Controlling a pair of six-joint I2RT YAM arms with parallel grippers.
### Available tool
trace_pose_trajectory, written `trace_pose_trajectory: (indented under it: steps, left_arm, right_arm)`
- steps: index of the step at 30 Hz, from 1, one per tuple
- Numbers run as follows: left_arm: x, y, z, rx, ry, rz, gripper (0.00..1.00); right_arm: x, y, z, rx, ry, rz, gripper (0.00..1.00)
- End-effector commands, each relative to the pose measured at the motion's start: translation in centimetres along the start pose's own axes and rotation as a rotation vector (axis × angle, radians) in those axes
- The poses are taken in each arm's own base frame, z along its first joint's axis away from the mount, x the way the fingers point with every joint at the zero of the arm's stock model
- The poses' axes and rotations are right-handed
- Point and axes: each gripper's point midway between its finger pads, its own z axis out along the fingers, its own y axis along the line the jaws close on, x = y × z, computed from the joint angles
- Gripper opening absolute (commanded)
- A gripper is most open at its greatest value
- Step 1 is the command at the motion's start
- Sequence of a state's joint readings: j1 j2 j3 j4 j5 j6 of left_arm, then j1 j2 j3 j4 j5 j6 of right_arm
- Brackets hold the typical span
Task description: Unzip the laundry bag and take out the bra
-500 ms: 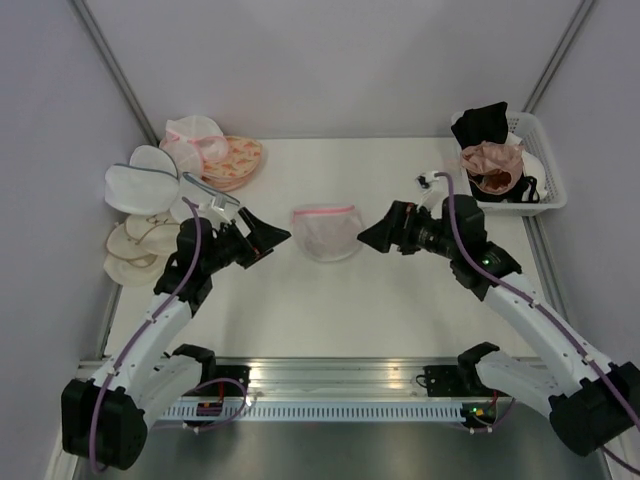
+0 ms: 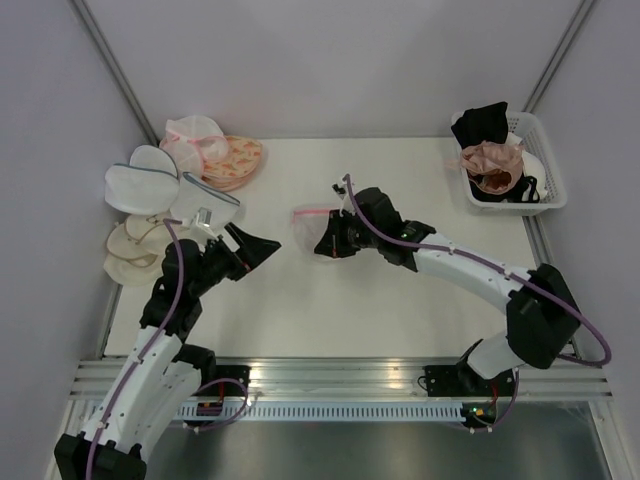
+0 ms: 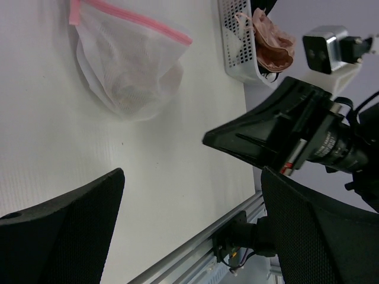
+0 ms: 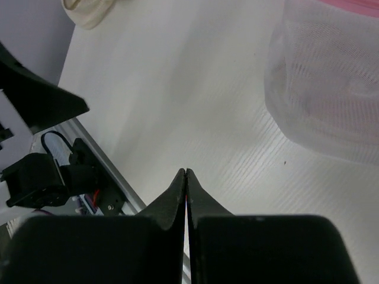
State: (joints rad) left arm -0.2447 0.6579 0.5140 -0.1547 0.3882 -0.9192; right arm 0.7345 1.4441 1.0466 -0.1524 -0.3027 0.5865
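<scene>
The laundry bag [image 2: 308, 224], a small white mesh pouch with a pink zipper rim [image 3: 131, 21], lies zipped in the middle of the table. Through its mesh [image 3: 125, 89] only a pale soft shape shows; the bra cannot be made out more clearly than that. My right gripper [image 2: 322, 247] hovers well above the bag's near right side, and the arm covers part of the bag from above. In the right wrist view the gripper [image 4: 186, 171] is shut with nothing between its fingers, and the bag [image 4: 331, 83] lies beside the tips. My left gripper [image 2: 262, 248] is open, a short way left of the bag.
A white basket [image 2: 548, 196] at the back right holds a dusty-pink bra [image 2: 490, 160] and a black garment [image 2: 480, 122]. Other mesh bags [image 2: 140, 185] and an orange-patterned pouch [image 2: 238, 160] are piled at the back left. A metal rail [image 2: 330, 375] runs along the near edge.
My right arm has swung left from beside the bag to its near side, and its jaws have gone from open to shut. The left gripper has shifted slightly and stays open.
</scene>
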Motion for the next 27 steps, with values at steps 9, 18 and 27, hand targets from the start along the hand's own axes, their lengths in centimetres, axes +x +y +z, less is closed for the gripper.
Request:
trace_pose_trajectory:
  steps: [9,18,27]
  left_arm:
    - [1.5,1.5,-1.0,-0.030,0.008,-0.026,1.00]
    - [1.6,1.8,-1.3,-0.032,-0.004,-0.016,1.00]
    - [2.4,3.8,0.6,-0.050,0.017,-0.046,1.00]
  right_arm:
    - [-0.4,-6.5,10.0,0.281,0.006,-0.010,0.00]
    - [-0.5,-13.2,6.3,0.671,-0.072,-0.032,0.00]
    - [-2.6,-20.3,3.4,0.915,-0.121,0.019,0.00]
